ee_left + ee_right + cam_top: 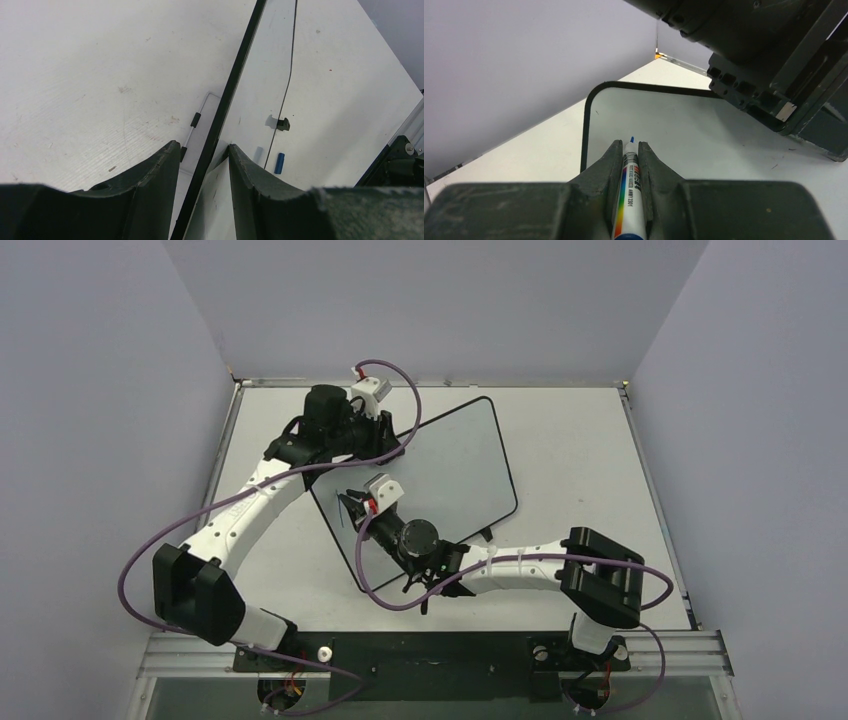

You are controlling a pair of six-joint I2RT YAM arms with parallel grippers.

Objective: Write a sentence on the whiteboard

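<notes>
Here the left arm reaches far forward, its left gripper straddling the frame of the whiteboard, which stands tilted mid-table; I cannot tell whether the fingers pinch it. The right arm folds leftward, and its right gripper is clamped on a marker, blue tip towards the board. The table is white and the walls are lavender-grey.

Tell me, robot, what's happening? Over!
Left claw clamps edge of glossy black-framed whiteboard. Right claw grips white rainbow-banded marker, uncapped. Blue stroke seen. Nothing in the way.
</notes>
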